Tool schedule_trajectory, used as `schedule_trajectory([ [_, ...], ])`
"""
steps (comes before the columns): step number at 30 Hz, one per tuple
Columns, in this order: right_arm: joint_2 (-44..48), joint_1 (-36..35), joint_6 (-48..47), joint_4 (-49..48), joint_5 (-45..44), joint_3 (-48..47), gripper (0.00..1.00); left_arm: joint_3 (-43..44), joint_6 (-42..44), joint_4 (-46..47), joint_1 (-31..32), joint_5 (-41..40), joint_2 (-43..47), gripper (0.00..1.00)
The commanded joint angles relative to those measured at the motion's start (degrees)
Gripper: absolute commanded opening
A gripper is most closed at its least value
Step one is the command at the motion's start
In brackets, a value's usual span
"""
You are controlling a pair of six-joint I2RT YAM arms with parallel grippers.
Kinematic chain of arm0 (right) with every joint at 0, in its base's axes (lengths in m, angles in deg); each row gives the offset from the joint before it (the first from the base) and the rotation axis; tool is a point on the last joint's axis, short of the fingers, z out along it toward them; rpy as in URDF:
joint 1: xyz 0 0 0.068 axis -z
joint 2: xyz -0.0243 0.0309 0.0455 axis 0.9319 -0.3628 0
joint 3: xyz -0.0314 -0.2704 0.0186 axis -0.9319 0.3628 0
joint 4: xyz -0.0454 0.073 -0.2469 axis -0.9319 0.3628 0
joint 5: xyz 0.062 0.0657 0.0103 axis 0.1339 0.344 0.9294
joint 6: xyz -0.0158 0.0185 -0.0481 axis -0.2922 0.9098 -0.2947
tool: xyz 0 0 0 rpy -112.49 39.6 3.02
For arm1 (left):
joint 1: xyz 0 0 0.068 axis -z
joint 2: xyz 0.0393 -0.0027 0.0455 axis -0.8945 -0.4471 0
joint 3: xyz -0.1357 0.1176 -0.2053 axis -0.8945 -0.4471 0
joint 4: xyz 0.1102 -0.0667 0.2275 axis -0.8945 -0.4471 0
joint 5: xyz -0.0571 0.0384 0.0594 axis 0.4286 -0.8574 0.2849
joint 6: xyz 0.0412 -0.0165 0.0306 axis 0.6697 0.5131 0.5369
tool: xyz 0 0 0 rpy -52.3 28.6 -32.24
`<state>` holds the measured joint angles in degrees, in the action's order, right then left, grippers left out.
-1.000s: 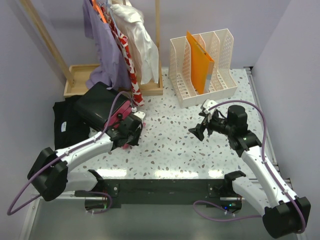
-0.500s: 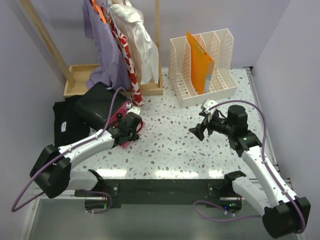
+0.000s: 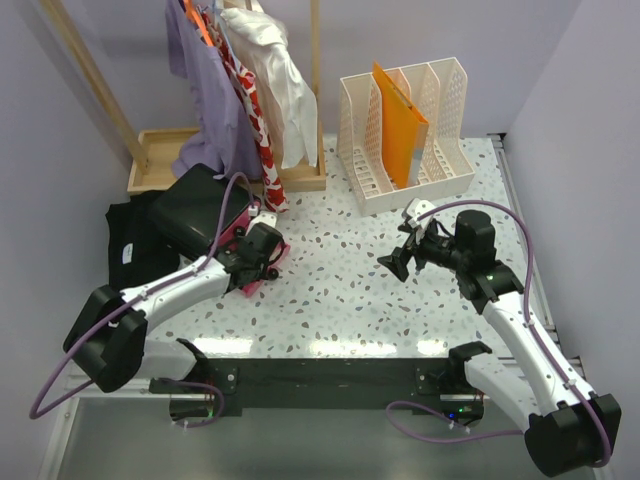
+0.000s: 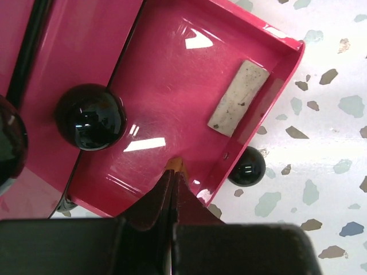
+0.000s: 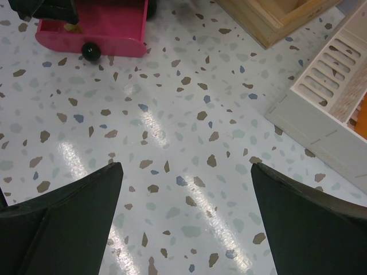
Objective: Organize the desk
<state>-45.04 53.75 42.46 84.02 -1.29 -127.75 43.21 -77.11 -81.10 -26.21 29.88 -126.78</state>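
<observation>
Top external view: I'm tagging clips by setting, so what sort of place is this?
Probably a mock home-office corner set up for robot trials. It has a speckled desk, a white file organizer holding an orange folder, and clothes hanging on a wooden rack, with plain lilac walls close around.

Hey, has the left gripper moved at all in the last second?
Yes. The left gripper has shifted away from the black front edge of the desk, toward the wooden rack base at the back.
</observation>
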Motion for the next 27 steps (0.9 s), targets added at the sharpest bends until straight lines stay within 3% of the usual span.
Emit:
schedule_trajectory([
  [1, 0.7, 0.3, -0.8, -1.3, 1.3, 0.3, 0.99, 1.5, -5.9, -4.2, -0.6, -4.1, -1.9, 0.00],
  [5, 0.8, 0.3, -0.8, -1.3, 1.3, 0.3, 0.99, 0.9, -10.5, -6.8, -0.7, -6.1, -1.4, 0.00],
  [23, 1.2, 0.4, -0.6, -1.3, 1.8, 0.2, 0.99, -1.6, -13.8, -8.5, -1.8, -5.8, 5.6, 0.00],
  [27, 1.1, 0.4, -0.5, -1.2, 1.8, 0.2, 0.99, 0.3, -10.3, -6.4, -1.8, -0.2, 10.8, 0.00],
])
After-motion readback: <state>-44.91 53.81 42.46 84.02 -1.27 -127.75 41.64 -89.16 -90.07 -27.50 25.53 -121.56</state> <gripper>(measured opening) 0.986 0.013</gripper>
